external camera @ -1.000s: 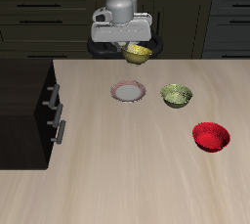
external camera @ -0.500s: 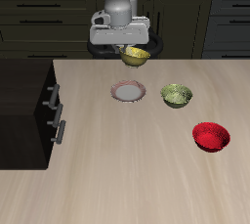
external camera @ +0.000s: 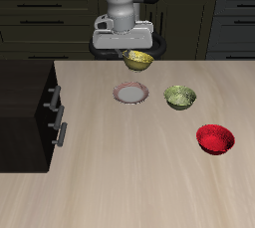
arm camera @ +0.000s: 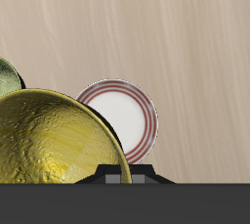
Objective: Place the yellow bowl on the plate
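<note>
The yellow bowl (external camera: 139,60) hangs in the air above the table, tilted, with my gripper (external camera: 127,51) shut on its rim. In the wrist view the yellow bowl (arm camera: 54,140) fills much of the frame, its speckled glossy inside facing the camera. The plate (external camera: 131,94), white-grey with a pinkish-red rim, lies flat on the table below the bowl and a little nearer the front edge. The plate (arm camera: 127,115) also shows in the wrist view, partly covered by the bowl's rim. My fingertips are visible at the bowl's rim.
An olive-green bowl (external camera: 180,97) sits beside the plate, and its edge (arm camera: 6,77) shows in the wrist view. A red bowl (external camera: 215,138) lies nearer the front edge. A dark cabinet (external camera: 28,113) with handles stands at the table's side.
The gripper with the yellow bowl has come down slightly and shifted a little sideways. The plate and the other bowls have not moved.
</note>
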{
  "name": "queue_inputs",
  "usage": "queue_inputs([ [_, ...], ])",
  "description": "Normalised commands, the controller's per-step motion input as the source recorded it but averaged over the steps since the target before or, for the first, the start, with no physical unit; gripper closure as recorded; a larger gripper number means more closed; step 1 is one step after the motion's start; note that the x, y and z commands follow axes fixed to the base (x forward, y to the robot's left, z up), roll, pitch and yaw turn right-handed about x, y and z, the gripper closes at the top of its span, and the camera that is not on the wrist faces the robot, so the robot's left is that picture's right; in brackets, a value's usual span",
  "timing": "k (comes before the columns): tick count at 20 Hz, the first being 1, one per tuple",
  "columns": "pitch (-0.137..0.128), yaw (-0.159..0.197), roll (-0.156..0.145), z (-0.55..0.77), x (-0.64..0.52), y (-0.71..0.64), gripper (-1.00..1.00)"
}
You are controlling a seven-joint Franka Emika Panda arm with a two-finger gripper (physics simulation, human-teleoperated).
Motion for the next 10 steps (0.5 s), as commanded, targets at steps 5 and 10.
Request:
queue_inputs([
  [5,0.008,0.005,-0.002,-0.11,0.02,0.01,1.00],
  [10,0.020,0.003,-0.012,-0.16,0.06,-0.08,1.00],
])
